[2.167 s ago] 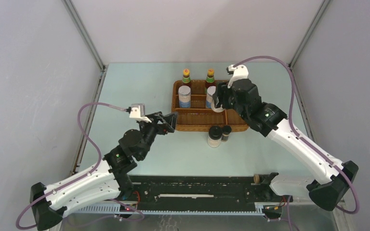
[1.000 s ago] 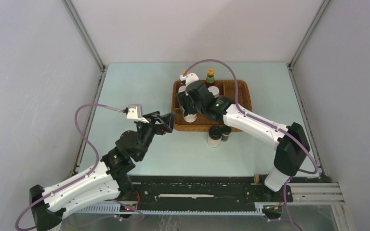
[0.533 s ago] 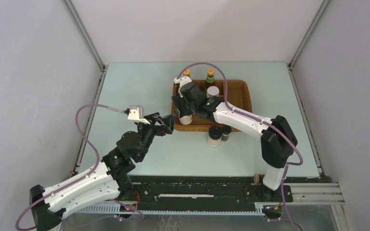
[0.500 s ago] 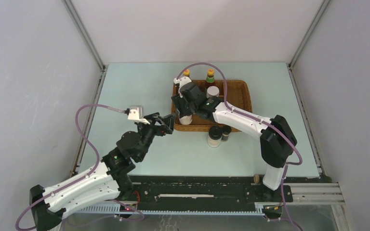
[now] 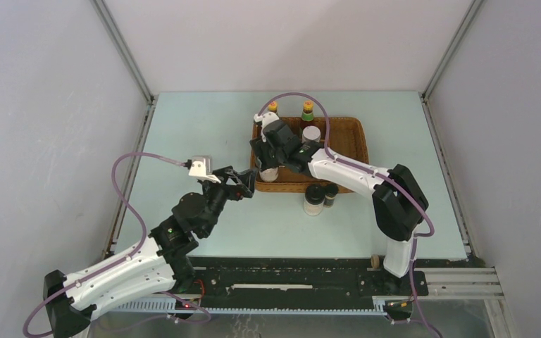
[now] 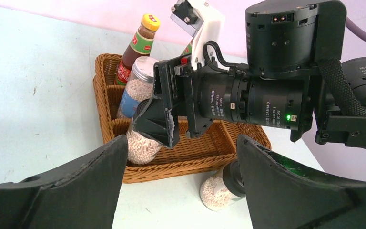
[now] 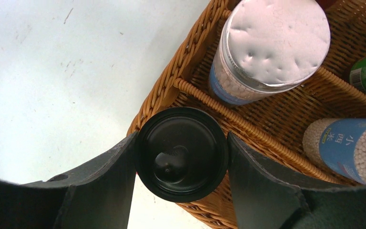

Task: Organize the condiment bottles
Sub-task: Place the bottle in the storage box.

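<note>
Right gripper [image 7: 181, 151]: fingers clamped on cap of white black-capped bottle [image 6: 142, 145]. Bottle upright, low in near-left compartment of wicker tray [image 5: 346, 144]; floor contact unclear. Silver-topped shaker [image 7: 275, 40] in compartment just behind, second shaker [image 5: 311, 134] beside it. Yellow-capped sauce bottle [image 5: 272, 108] and its twin [image 5: 308, 108] at tray's far edge. Another black-capped bottle [image 5: 313, 200] and tiny dark bottle [image 5: 331, 192] touching, on table before tray. Left gripper [image 6: 181, 191]: jaws apart, empty, near tray's near-left corner.

Table [image 5: 204, 127]: wicker tray [image 5: 352, 141], plus black-capped btl [image 5: 313, 199] & tiny dark btl [image 5: 331, 194] beside it.
</note>
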`<state>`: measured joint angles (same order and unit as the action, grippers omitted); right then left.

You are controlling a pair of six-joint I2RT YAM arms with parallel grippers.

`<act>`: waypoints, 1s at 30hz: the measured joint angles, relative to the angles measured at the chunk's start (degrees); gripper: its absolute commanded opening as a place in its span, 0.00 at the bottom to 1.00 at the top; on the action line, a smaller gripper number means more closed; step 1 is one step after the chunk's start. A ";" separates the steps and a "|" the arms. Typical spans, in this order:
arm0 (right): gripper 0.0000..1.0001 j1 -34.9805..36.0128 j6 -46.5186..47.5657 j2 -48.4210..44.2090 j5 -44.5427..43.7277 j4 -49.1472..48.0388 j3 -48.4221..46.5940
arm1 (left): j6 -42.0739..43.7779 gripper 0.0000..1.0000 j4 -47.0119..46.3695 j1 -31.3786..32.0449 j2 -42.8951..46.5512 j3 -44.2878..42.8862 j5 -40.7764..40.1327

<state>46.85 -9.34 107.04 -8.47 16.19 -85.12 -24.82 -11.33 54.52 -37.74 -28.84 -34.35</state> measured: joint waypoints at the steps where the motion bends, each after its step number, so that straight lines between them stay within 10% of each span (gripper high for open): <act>1: 0.00 0.00 -0.02 0.00 0.00 -0.44 0.09 | 0.04 0.88 0.07 0.00 -0.02 0.00 0.00; 30: 0.66 0.00 -1.07 0.00 -0.59 -2.71 3.87 | 0.39 0.88 1.57 0.00 -0.02 0.00 0.02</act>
<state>46.85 -10.41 107.04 -9.06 13.47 -81.25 -24.43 -9.76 54.52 -37.76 -28.84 -34.33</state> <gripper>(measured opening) 0.705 0.885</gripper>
